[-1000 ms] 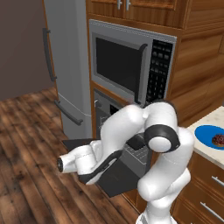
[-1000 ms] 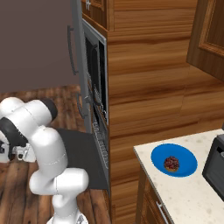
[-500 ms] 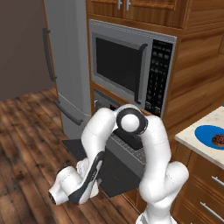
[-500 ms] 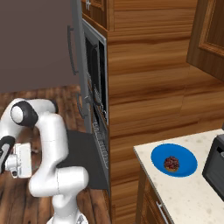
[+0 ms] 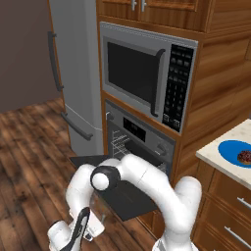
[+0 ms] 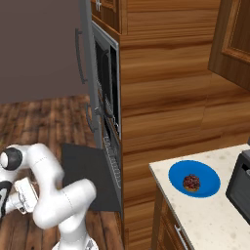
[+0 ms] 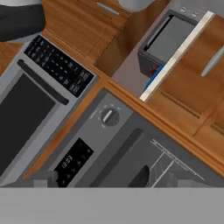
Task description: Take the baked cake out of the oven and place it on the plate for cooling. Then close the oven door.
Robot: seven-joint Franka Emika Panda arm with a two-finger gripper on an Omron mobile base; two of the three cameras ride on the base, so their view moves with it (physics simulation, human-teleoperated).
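**Q:** Left base view. Where is your tool?

**A:** My white two-finger gripper point(image 5: 90, 228) sits low at the lower left of the frame, under my bent white arm point(image 5: 142, 179). Its jaws are spread wide, with nothing between them. The wide dark grey drop-down oven door point(image 5: 125, 201) lies open and flat at lower centre. Above it is the built-in grey steel oven point(image 5: 142, 139), and over that the grey microwave with its black keypad point(image 5: 147, 78). The small dark reddish-brown cake point(image 5: 243, 157) lies on the flat round bright blue plate point(image 5: 231, 148) at the right edge, on the pale speckled counter point(image 5: 215, 157).

**Q:** Right base view?

**A:** The cake is at lower right, just below centre on the plate, well apart from my tool at the far left edge. The door shows as a dark slab at lower centre, hanging out from the oven front. A dark boxy appliance point(image 6: 242, 180) stands near the plate on the right.

**Q:** Hand view?

**A:** The frame is rolled. The oven's round knob point(image 7: 109, 116) is at centre and its dark digital display point(image 7: 72, 162) at lower left. The wire rack point(image 7: 164, 162) is at lower right. In the upper right, a blue sliver of the plate shows over the counter edge, with a reddish speck of cake just above it. The fingertips are too indistinct to place.
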